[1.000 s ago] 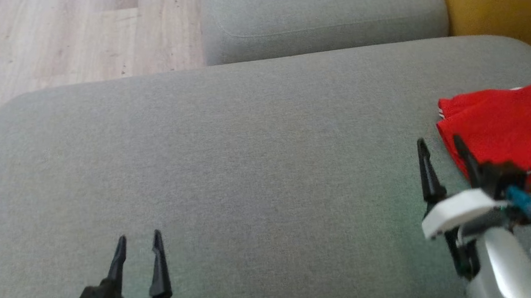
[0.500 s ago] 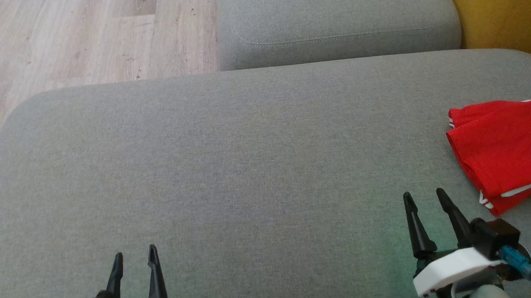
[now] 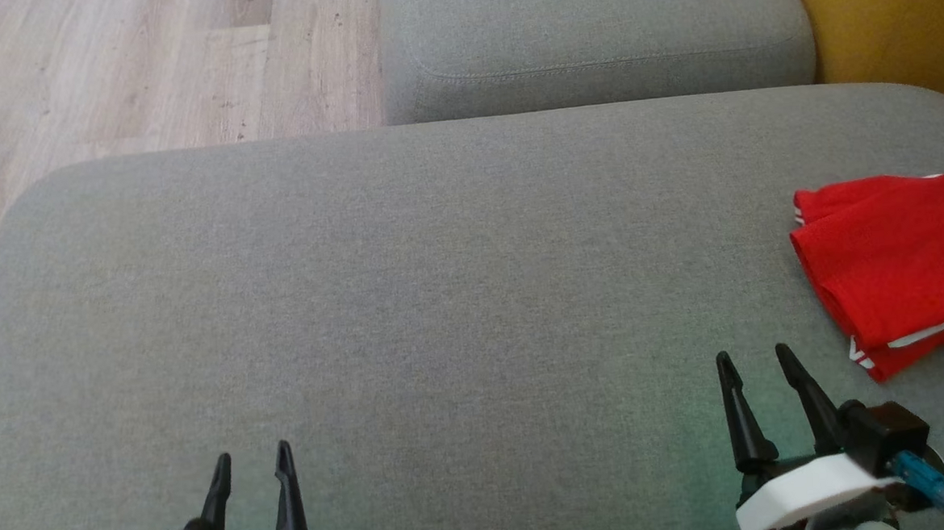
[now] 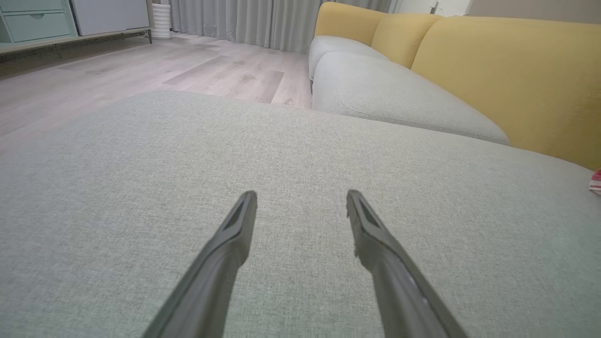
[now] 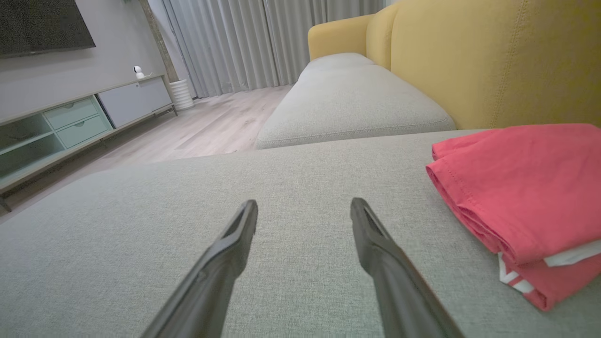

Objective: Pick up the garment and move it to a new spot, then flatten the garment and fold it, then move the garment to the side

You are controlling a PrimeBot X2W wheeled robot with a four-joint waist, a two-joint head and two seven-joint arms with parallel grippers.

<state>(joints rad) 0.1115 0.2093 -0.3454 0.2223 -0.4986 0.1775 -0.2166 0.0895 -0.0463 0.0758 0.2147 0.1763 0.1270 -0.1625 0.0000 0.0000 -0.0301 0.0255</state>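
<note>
– Whereabouts of folded red fabric garment (image 3: pixel 900 259)?
– Lying at right edge of grey sofa cushion (image 3: pixel 441 299), near right gripper (image 3: pixel 751 353).
– Jaws?
– Spread apart, empty, on left gripper (image 3: pixel 253 452) too.

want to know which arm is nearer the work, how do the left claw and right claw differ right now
1. The right claw sits just beside the folded red garment; the left claw is far across the grey cushion from it.
2. In the head view the right claw reaches further up than the left claw, with its white wrist casing showing.
Shared: both are open, hold nothing and point the same way over the cushion.
</note>
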